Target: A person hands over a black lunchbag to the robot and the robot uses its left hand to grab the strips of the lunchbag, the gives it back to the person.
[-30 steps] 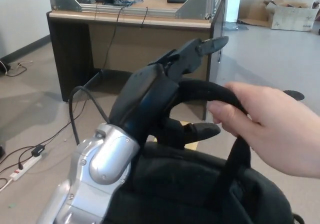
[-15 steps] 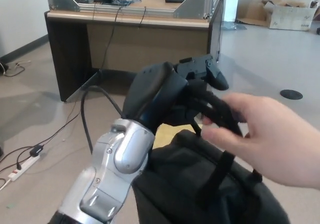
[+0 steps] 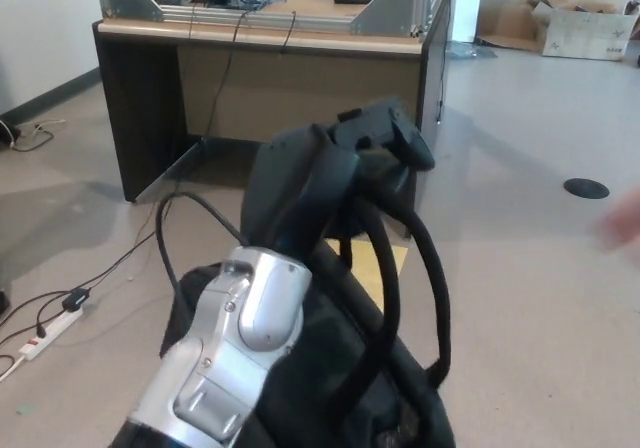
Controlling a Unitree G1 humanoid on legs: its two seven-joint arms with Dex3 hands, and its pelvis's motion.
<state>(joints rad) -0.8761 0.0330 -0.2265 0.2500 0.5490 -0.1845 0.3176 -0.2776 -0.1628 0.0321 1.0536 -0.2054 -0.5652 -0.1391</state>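
The left hand (image 3: 345, 168) is curled shut around the straps (image 3: 425, 258) of the black lunch bag (image 3: 330, 368), its thick fingers hooked over the top of both loops, near the middle of the scene. Half a second ago the person's hand was still gripping those same straps from the right; now it has let go and pulled away, leaving only a pale blur of the person's hand (image 3: 622, 220) at the far right edge. So the weight has passed over: the bag now hangs from the robot's hand alone. The straps run down in two long arcs from the fingers to the bag, which sits low and near, just right of the silver forearm (image 3: 235, 348), sagging more than it did a moment ago when the person was helping to hold it up.

I would judge the first half of the task done: the handover is made and the straps are held. What remains is the return, which calls for the hand to keep closed while the arm carries the bag out to the left, away from where the person withdrew.

Farther off stands a brown desk (image 3: 270, 68) at the back, and a white power strip (image 3: 45, 333) lies on the floor at the left. The right hand does not show.
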